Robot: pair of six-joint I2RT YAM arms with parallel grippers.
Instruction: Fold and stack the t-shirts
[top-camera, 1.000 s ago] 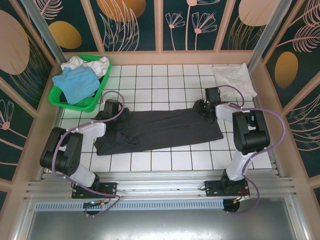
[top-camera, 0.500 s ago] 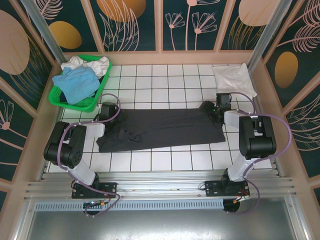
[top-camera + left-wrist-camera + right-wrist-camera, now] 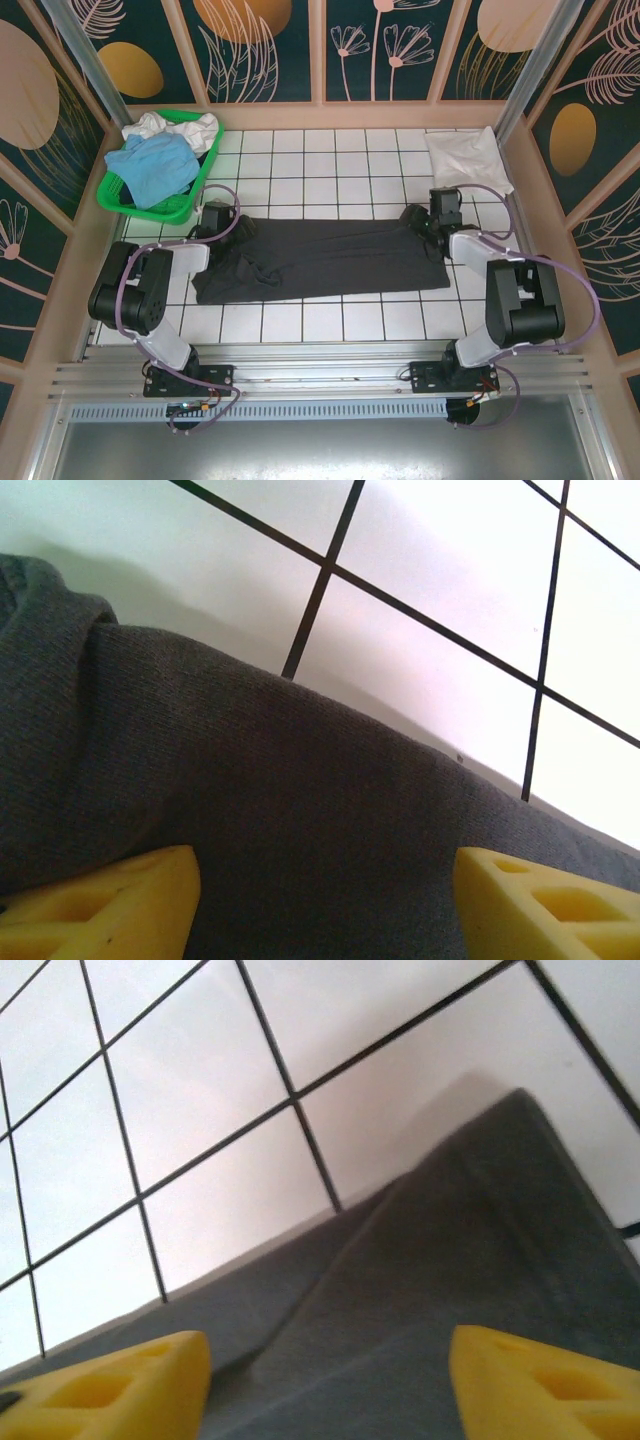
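Folding the charcoal t-shirt [image 3: 320,258], spread flat across the tiled desk [image 3: 330,160], seems the step in hand: left claw [image 3: 325,900] and right claw [image 3: 330,1380] stand spread wide at its far corners, so next each must pinch cloth and draw it nearward

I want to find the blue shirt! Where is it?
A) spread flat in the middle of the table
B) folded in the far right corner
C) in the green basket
C: the light blue t-shirt lies bunched up in the green basket, beside a white t-shirt.
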